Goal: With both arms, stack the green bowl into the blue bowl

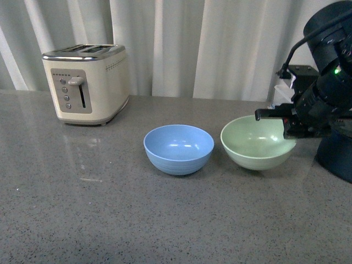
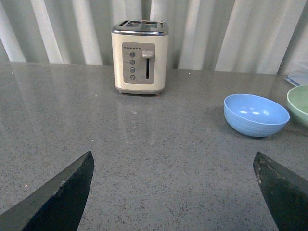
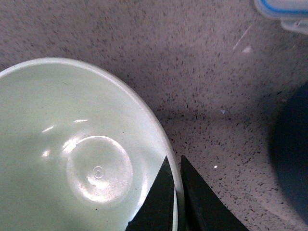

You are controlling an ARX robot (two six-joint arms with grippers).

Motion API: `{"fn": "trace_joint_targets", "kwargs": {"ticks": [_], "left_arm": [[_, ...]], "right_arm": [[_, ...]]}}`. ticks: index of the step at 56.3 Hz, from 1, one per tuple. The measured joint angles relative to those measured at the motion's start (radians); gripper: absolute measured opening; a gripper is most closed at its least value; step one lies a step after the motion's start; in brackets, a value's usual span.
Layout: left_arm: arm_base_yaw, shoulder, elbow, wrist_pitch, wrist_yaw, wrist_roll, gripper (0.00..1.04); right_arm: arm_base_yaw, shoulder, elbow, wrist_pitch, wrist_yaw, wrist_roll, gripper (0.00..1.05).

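The pale green bowl [image 1: 257,142] sits on the grey counter, right of the sky-blue bowl [image 1: 179,148], a small gap between them. My right gripper [image 1: 290,127] is shut on the green bowl's right rim, one finger inside and one outside; the right wrist view shows the green bowl [image 3: 72,154] with the rim pinched at the gripper [image 3: 175,166]. My left gripper [image 2: 173,163] hangs open above bare counter, well short of the blue bowl [image 2: 256,114], with the green bowl's edge [image 2: 299,102] at the frame border. The left arm is out of the front view.
A cream toaster [image 1: 87,82] stands at the back left. A dark navy pot [image 1: 336,157] sits just right of the green bowl, under my right arm. A clear blue-rimmed container [image 3: 284,12] lies behind it. Pleated curtains close the back.
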Motion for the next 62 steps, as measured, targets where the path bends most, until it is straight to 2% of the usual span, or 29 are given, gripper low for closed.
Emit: {"fn": "trace_joint_targets", "kwargs": {"ticks": [16,36,62], "left_arm": [[0.000,0.000,0.000,0.000,0.000,0.000,0.98],[0.000,0.000,0.000,0.000,0.000,0.000,0.98],[0.000,0.000,0.000,0.000,0.000,0.000,0.98]], "right_arm": [[0.066,-0.177,-0.011,0.029,-0.047,-0.029,0.01],[0.231,-0.172,0.014,0.061,-0.068,-0.032,0.01],[0.250,0.030,0.156,0.042,0.000,-0.038,0.01]]}}
